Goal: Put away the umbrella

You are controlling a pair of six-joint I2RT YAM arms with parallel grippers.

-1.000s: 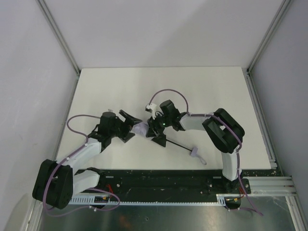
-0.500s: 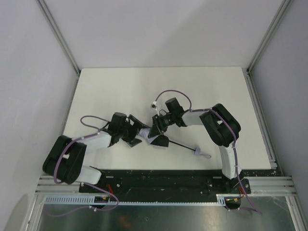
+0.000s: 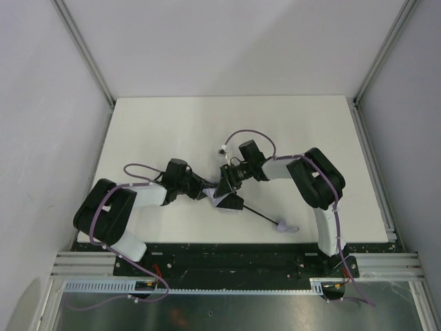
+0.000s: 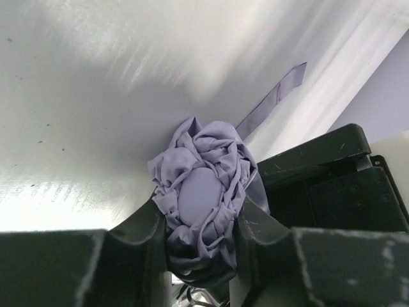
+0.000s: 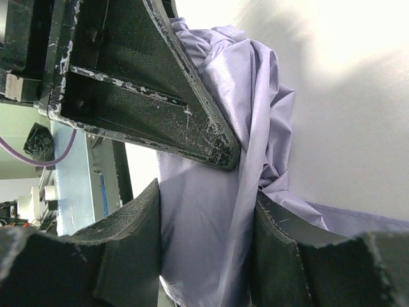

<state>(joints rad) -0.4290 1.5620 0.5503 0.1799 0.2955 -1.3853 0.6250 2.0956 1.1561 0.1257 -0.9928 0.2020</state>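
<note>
White table (image 3: 172, 124), grey walls (image 3: 41, 103) all round. Both arms reach in and meet mid-table, toward the near edge: the left arm (image 3: 114, 214) from the left, the right arm (image 3: 317, 179) from the right. Between them is the umbrella (image 3: 219, 200), its canopy (image 4: 201, 192) bunched into a lavender wad. The left gripper (image 4: 201, 224) pinches that wad, fingers (image 4: 144, 233) pressing it from both sides. The right gripper (image 5: 208, 217) clamps the fabric too, just beside it. The black shaft (image 3: 258, 213) runs right and near to the handle (image 3: 283, 224). A strap (image 4: 275, 99) trails off the canopy.
</note>
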